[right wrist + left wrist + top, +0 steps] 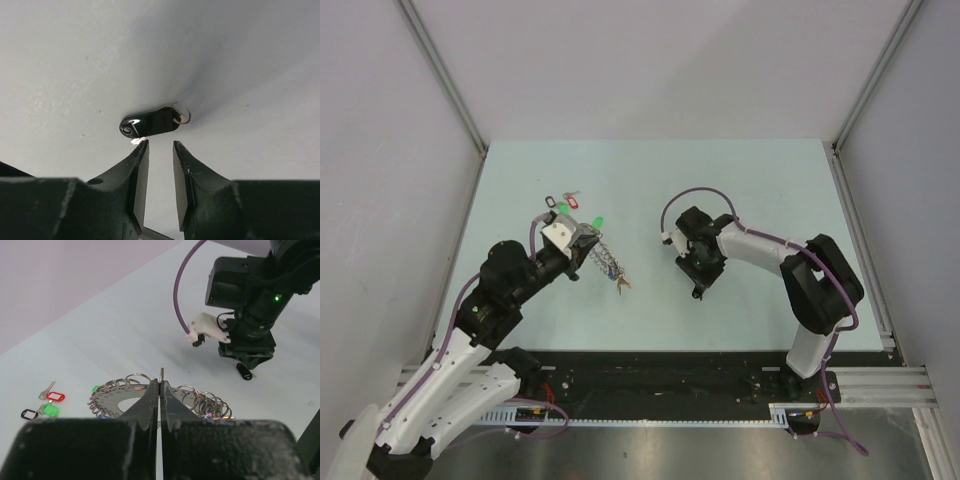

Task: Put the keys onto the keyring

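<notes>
The keyring (pixel 119 396) is a flat silvery disc with a hole, edged with many small wire rings. My left gripper (pixel 161 384) is shut on one upright ring of it. In the top view the keyring (pixel 606 262) hangs from my left gripper (pixel 586 244) above the table. A key with a black tag (pixel 150 122) and a small ring lies on the table just beyond the tips of my right gripper (pixel 160 145). Its jaws stand a little apart with nothing between them. From the left wrist view, this black tag (pixel 244 372) shows under the right gripper (pixel 246 360).
More keys lie at the back left: a red tag (pixel 56 396) with its silver key, a green tag (pixel 50 410) and a black tag (pixel 29 414). Another green tag (pixel 600 222) lies by the left gripper. Grey walls enclose the pale table (pixel 760 190).
</notes>
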Tool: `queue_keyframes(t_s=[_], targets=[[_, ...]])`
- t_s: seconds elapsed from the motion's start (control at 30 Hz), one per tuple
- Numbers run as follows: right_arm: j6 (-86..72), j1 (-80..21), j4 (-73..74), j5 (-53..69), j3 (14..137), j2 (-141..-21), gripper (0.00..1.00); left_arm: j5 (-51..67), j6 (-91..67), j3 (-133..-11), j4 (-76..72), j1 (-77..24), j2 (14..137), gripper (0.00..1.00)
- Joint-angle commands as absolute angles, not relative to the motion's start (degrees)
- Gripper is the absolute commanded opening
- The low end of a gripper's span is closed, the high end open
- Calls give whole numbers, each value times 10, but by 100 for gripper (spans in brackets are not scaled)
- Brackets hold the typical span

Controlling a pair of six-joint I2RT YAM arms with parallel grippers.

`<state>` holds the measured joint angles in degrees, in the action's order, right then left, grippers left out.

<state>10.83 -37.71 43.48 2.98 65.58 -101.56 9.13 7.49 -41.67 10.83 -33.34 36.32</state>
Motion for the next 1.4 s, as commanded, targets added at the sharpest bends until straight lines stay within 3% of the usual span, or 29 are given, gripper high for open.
queue_keyframes(t_s=[0.0, 0.8, 1.37], targets=[[113, -343, 443, 82, 717, -1022, 31, 94, 67, -426, 63, -330, 354, 0], [158, -283, 526, 167, 839, -1154, 28, 95, 69, -426, 66, -330, 361, 0], [165, -283, 533, 187, 840, -1162, 14, 98, 70, -426, 67, -330, 364, 0]])
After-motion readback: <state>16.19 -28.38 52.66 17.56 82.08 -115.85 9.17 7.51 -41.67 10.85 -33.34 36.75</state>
